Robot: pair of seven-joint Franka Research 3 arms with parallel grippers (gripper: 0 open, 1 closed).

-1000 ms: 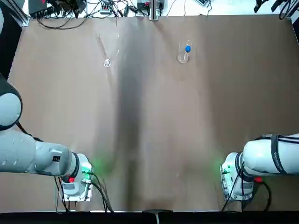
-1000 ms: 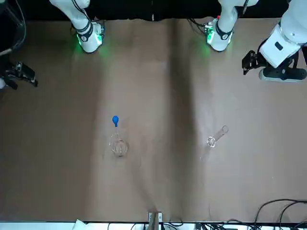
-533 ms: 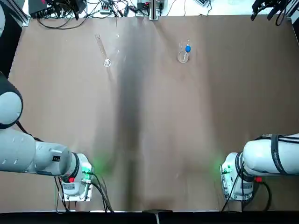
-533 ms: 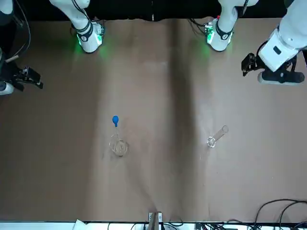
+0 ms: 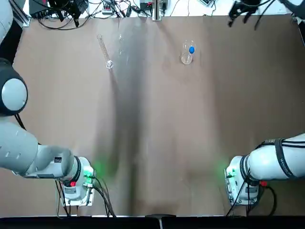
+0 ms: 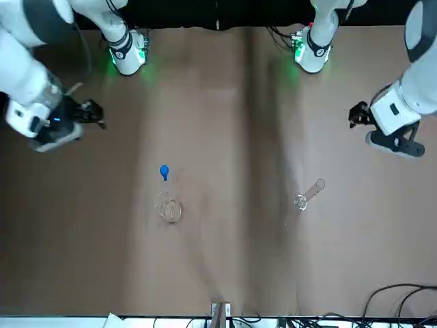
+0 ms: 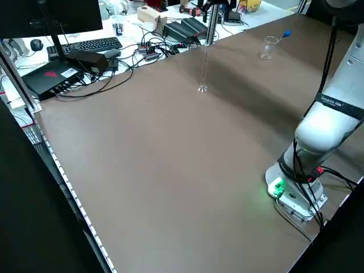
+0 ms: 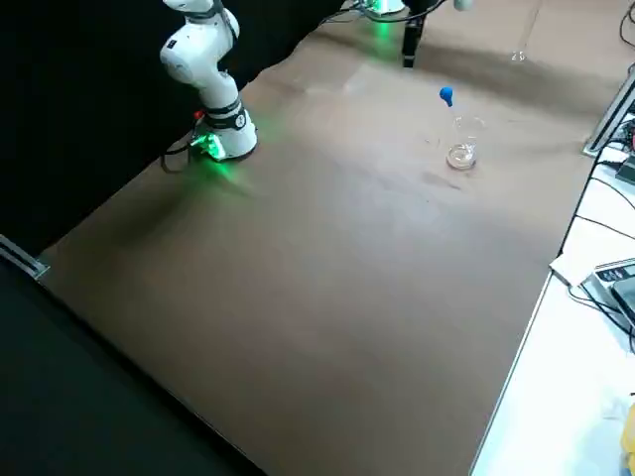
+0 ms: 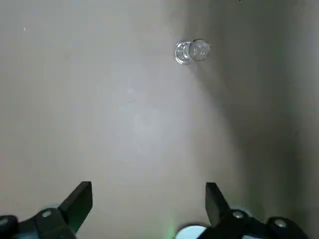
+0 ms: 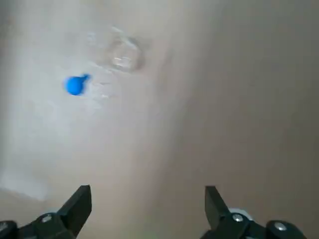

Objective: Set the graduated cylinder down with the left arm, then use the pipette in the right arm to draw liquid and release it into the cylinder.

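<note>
Graduated cylinder (image 5: 105, 51) stood on surface (image 5: 157, 133) at 11 o'clock. Pipette (image 5: 191, 49) sat in beaker (image 5: 186, 57) at 1 o'clock. Left pincer (image 9: 148, 201) released, above surface — right pincer (image 10: 147, 205) released too.

Upright graduated cylinder (image 5: 105, 51); blue-bulbed pipette (image 5: 191, 49) in beaker.

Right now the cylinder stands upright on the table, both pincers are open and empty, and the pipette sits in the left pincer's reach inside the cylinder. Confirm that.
One thing is wrong: the pipette stands in the beaker, not in the cylinder, as the front view shows. The rest holds: the left pincer and right pincer are open and empty.
</note>
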